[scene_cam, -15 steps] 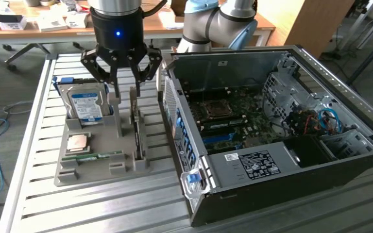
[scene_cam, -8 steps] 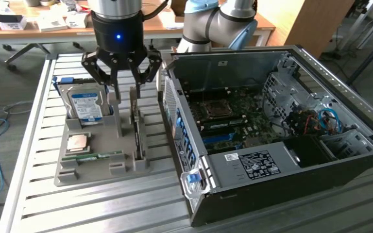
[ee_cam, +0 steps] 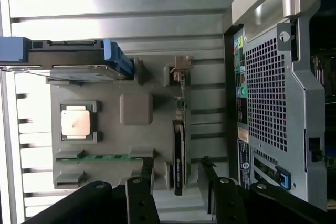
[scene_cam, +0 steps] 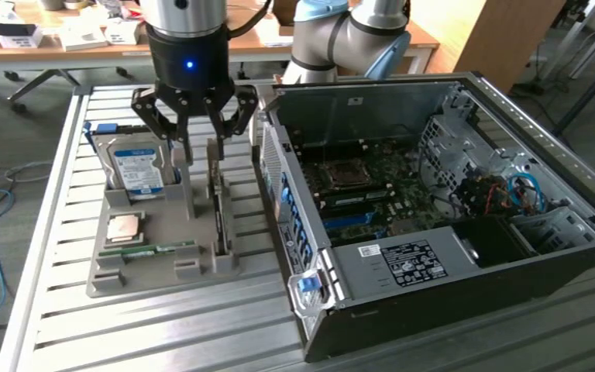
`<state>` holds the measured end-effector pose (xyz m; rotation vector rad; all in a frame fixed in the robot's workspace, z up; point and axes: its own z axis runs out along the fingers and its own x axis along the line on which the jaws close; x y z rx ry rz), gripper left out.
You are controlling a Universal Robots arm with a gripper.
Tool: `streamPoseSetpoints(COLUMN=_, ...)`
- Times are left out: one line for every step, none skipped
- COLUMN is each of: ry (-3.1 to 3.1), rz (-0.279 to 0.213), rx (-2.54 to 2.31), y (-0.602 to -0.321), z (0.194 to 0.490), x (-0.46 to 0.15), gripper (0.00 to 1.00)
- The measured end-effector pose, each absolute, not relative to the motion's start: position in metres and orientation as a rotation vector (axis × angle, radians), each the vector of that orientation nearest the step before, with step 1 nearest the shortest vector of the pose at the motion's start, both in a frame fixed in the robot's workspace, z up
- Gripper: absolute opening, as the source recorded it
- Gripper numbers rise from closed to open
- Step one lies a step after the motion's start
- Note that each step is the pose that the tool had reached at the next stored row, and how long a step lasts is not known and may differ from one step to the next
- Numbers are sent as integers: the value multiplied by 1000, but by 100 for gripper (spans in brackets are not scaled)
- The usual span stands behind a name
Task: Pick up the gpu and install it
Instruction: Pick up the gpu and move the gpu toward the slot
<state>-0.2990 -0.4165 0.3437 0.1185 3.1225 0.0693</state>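
Observation:
The gpu (scene_cam: pixel 218 209) stands on its edge in a slot of the grey holder (scene_cam: pixel 163 279), a thin dark card with a metal bracket at its far end. In the wrist view the gpu (ee_cam: pixel 178 153) shows edge-on, lying between my two black fingers (ee_cam: pixel 147 174). My gripper (scene_cam: pixel 199 151) hangs just over the card's near end, open, one finger on each side of it and not gripping. In the wrist view my gripper (ee_cam: pixel 177 177) is centred on the card.
The holder (ee_cam: pixel 136 109) also carries an upright hard drive (scene_cam: pixel 137 167), a square processor (scene_cam: pixel 124 226) and a green memory stick (scene_cam: pixel 148 250). An open computer case (scene_cam: pixel 432 217) lies close beside the holder on the exterior view's right, its rear panel (ee_cam: pixel 278 93) next to the card. All rest on a slatted metal table (scene_cam: pixel 173 333).

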Motion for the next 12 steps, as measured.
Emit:
streamPoseSetpoints(ry=3122, rz=69, rx=119, y=-417, z=343, x=-299, gripper=47)
streamPoseSetpoints(ry=3123, rz=69, rx=118, y=-417, z=341, x=-299, gripper=47)
streamPoseSetpoints(ry=3122, rz=69, rx=118, y=-417, z=340, x=-299, gripper=47)
streamPoseSetpoints(ry=3122, rz=69, rx=119, y=-417, z=339, x=-299, gripper=47)
streamPoseSetpoints(ry=3122, rz=69, rx=118, y=-417, z=338, x=-299, gripper=47)
streamPoseSetpoints(ry=3122, rz=69, rx=118, y=-417, z=337, x=-299, gripper=47)
streamPoseSetpoints(ry=3122, rz=69, rx=119, y=-417, z=336, x=-299, gripper=47)
streamPoseSetpoints(ry=3122, rz=69, rx=118, y=-417, z=335, x=-299, gripper=47)
streamPoseSetpoints(ry=3122, rz=69, rx=119, y=-417, z=333, x=-299, gripper=47)
streamPoseSetpoints(ry=3122, rz=69, rx=118, y=-417, z=332, x=-299, gripper=47)
streamPoseSetpoints(ry=3122, rz=69, rx=118, y=-417, z=331, x=-299, gripper=47)
streamPoseSetpoints(ry=3122, rz=69, rx=118, y=-416, z=330, x=-299, gripper=47)
